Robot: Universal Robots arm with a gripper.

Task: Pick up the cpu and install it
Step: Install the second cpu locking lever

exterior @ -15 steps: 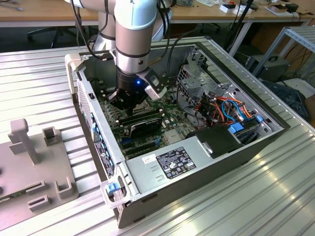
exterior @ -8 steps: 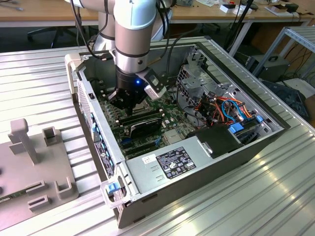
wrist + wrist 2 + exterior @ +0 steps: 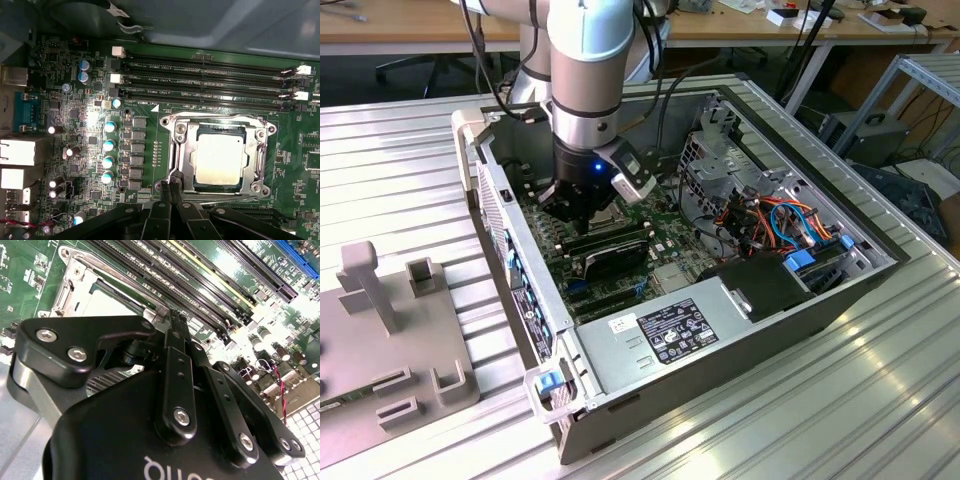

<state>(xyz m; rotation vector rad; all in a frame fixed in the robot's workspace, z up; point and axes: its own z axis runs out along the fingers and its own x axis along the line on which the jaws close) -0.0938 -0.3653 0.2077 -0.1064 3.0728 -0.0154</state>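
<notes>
The gripper [image 3: 169, 189], fingers pressed together and empty, hangs just beside the socket [image 3: 219, 152]. The cpu [image 3: 219, 159] lies flat inside that socket. It looks light, stiff and fragile underneath; best held by opposite edges.

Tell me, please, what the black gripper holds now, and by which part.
Nothing visible: the gripper is shut, its fingertips together at the edge of the metal socket frame, inside which the flat silver-grey square cpu lies.
</notes>
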